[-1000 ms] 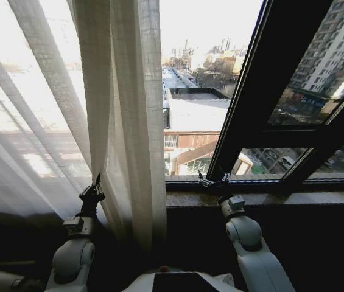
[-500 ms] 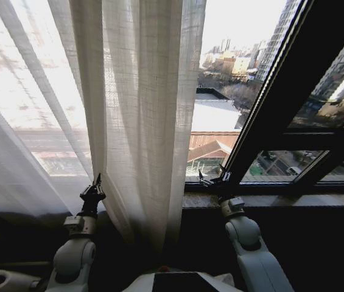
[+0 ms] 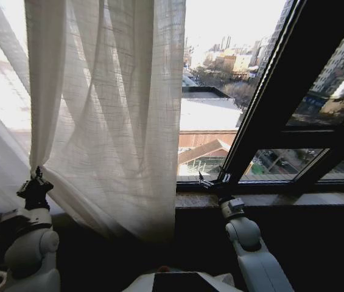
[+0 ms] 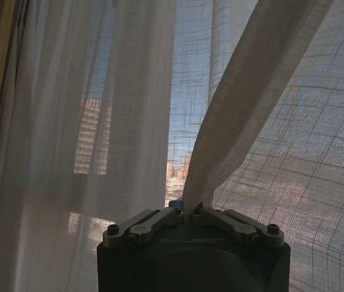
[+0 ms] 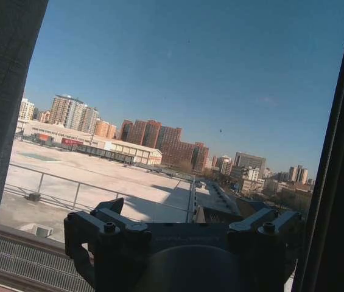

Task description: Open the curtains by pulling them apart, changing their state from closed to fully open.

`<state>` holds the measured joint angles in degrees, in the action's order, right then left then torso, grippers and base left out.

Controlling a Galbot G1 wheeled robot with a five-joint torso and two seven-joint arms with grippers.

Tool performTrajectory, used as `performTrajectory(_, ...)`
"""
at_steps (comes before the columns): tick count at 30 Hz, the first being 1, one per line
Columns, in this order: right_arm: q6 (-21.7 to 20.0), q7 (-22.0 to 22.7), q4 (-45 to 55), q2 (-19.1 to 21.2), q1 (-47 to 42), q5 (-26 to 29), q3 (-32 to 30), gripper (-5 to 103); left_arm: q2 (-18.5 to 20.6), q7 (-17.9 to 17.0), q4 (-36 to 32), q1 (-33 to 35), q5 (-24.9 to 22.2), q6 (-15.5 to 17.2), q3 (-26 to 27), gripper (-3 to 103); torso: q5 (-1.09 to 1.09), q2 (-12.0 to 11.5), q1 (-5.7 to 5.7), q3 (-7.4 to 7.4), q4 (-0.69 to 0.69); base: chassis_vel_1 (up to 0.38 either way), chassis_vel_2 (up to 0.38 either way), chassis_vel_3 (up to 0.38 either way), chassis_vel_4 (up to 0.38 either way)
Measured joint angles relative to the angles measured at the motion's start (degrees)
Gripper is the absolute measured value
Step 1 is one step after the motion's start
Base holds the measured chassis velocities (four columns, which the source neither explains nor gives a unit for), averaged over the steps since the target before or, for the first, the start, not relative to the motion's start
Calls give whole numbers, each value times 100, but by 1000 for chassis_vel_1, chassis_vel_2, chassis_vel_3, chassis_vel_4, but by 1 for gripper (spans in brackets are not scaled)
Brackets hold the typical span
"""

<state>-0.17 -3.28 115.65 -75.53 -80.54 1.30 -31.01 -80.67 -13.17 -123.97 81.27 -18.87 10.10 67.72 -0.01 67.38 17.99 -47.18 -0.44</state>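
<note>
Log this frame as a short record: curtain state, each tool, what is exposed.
curtain: bunched left of bare glass, fold pinched at its lower left
left tool: shut on curtain fold, low at left
right tool: open, at the sill, apart from the fabric
exposed: window frame and city view on the right

The left and centre of the head view are blocked by the curtains (image 3: 108,121), a fold of which is clamped in the left tool (image 3: 36,177). Bare window glass (image 3: 211,91) is left exposed at centre right, bounded by the slanting dark window frame (image 3: 281,91). The right tool (image 3: 214,180), jaws spread, is seen above the stone sill (image 3: 281,199).
</note>
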Motion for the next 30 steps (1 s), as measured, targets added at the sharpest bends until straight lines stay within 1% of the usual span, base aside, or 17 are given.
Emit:
performTrajectory(1, 0, 0, -3, 1, 2, 0, 2, 100, 21, -74, 39, -8, -20, 17, 108, 0, 2, 0, 0, 0, 0, 0, 0, 0, 0)
performTrajectory(2, 1, -2, -14, 1, 6, 1, 13, 100, 102, -335, 198, -13, -64, 63, 403, 0, 3, 0, 0, 0, 0, 0, 0, 0, 0)
performTrajectory(3, 1, -4, -21, 2, 7, 1, 21, 100, 155, -456, 301, -5, -74, 78, 549, 0, 3, 0, 0, 0, 2, 0, 0, 0, 0)
performTrajectory(7, 1, -10, -47, -4, 21, -2, 57, 100, 262, -514, 448, 115, -108, 63, 704, 0, 1, -1, 0, -1, 3, 0, 0, 0, 0)
performTrajectory(10, 1, -17, -57, -25, 36, -8, 104, 100, 245, -324, 387, 167, -118, -32, 616, 0, 0, 0, 0, 0, 3, 0, 0, 0, 0)
performTrajectory(12, 0, -19, -50, -39, 38, -11, 126, 100, 178, 90, 240, 198, -112, -162, 475, 0, 0, 0, 0, 0, 2, 0, 0, 0, 0)
performTrajectory(13, -2, -19, -28, -40, 35, -11, 127, 100, 120, 495, 97, 247, -83, -310, 294, 0, 2, 0, 0, 0, 0, 0, 0, 0, 0)
performTrajectory(14, -3, -19, -17, -39, 32, -12, 126, 100, 80, 750, -12, 289, -68, -390, 141, 0, 3, 0, 0, 0, 0, 0, 0, 0, 0)
performTrajectory(15, -3, -19, -17, -39, 32, -12, 126, 100, 80, 750, -12, 289, -68, -390, 141, 0, 3, 0, 0, 0, 0, 0, 0, 0, 0)
performTrajectory(16, -4, -19, -10, -36, 28, -12, 119, 100, 34, 989, -137, 332, -54, -444, -42, -3, 3, 0, 0, 0, 0, 0, 0, 0, 0)
performTrajectory(17, -5, -19, -4, -35, 24, -12, 110, 100, 6, 1111, -211, 356, -44, -460, -162, 2, 4, 0, 0, 0, 0, 0, 0, 0, 0)
performTrajectory(18, -6, -19, 5, -34, 15, -12, 101, 100, -48, 1312, -324, 388, -27, -473, -378, 2, 4, 0, 0, 0, -1, 0, 0, 0, 0)
performTrajectory(20, -8, -17, 23, -38, -10, -12, 86, 100, -149, 1519, -464, 425, 130, -480, -823, 13, 4, 0, 0, -1, -1, 0, 0, 0, 0)
performTrajectory(21, -8, -17, 23, -38, -10, -12, 86, 100, -149, 1519, -464, 425, 130, -480, -823, 13, 4, 0, 0, -1, -1, 0, 0, 0, 0)
performTrajectory(25, -8, -12, 25, -71, -60, -12, 80, 100, -179, 1596, -592, 526, 585, -424, -1489, 34, 4, 0, 0, 0, 0, 0, 0, 0, 0)
performTrajectory(27, -8, -11, 25, -74, -65, -12, 80, 100, -175, 1595, -614, 560, 666, -395, -1599, 34, 4, 0, 0, 0, 0, 0, 0, 0, 0)
performTrajectory(30, -8, -6, 3, -93, -74, -13, 79, 100, -176, 1593, -655, 687, 1031, -233, -2074, 51, 4, 0, 0, -1, 1, 0, 0, 0, 0)
